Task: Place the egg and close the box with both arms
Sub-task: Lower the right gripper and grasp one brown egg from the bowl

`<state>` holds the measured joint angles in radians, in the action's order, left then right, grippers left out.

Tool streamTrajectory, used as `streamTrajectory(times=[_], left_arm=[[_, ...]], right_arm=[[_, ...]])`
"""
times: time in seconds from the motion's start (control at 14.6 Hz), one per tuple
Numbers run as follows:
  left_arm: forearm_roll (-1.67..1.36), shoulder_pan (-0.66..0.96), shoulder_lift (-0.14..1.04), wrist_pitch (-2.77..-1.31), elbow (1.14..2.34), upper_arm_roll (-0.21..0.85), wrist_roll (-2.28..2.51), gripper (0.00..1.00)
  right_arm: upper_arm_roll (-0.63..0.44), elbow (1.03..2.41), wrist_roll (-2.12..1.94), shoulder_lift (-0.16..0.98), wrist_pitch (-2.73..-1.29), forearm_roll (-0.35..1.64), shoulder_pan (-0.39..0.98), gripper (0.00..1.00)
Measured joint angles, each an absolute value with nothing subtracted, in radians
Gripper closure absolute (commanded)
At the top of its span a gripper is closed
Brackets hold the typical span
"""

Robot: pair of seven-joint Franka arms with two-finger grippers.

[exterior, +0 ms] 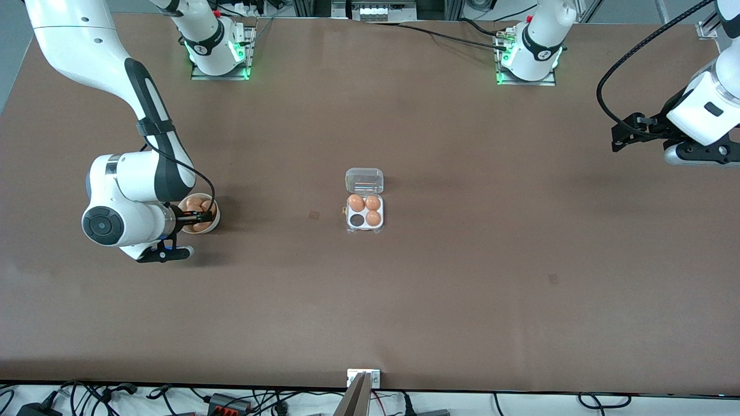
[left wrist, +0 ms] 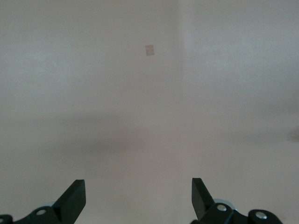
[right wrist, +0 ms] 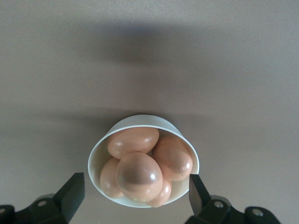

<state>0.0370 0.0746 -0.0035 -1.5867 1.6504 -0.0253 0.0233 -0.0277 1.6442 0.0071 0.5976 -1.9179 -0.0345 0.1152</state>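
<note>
The right gripper (right wrist: 133,196) hangs with fingers spread over the bowl (exterior: 215,222) of eggs, seemingly five, while the box (exterior: 365,214) sits mid-tabletop (exterior: 462,277), lid open, one cell empty, and the left gripper (left wrist: 138,198) waits, fingers apart.

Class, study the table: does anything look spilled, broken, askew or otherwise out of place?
Nothing stands out. The box sits square with its lid open, three eggs in it and one cell empty. The remaining eggs lie heaped in the bowl, none spilled. The right pincer hangs open over the bowl; the left pincer waits open over bare table.
</note>
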Motion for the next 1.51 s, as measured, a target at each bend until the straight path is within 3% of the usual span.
streamTrajectory(times=[0.62, 0.89, 1.03, 1.37, 1.51], left_arm=[[0.037, 0.075, -0.004, -1.587, 1.65, -0.025, 0.023, 0.0], [0.037, 0.075, -0.004, -1.587, 1.65, -0.025, 0.023, 0.0], [0.037, 0.075, -0.004, -1.587, 1.65, -0.025, 0.023, 0.0], [0.037, 0.075, -0.004, -1.587, 1.65, -0.023, 0.023, 0.0], [0.037, 0.075, -0.004, -1.587, 1.65, -0.016, 0.023, 0.0]], right_arm=[[-0.028, 1.644, 0.007, 0.616, -1.922, -0.033, 0.115, 0.18], [-0.028, 1.644, 0.007, 0.623, -1.922, -0.03, 0.115, 0.29], [-0.028, 1.644, 0.007, 0.627, -1.922, -0.018, 0.115, 0.39], [-0.029, 1.641, 0.007, 0.632, -1.921, -0.004, 0.116, 0.87], [-0.028, 1.63, 0.007, 0.631, -1.921, 0.001, 0.117, 0.93]])
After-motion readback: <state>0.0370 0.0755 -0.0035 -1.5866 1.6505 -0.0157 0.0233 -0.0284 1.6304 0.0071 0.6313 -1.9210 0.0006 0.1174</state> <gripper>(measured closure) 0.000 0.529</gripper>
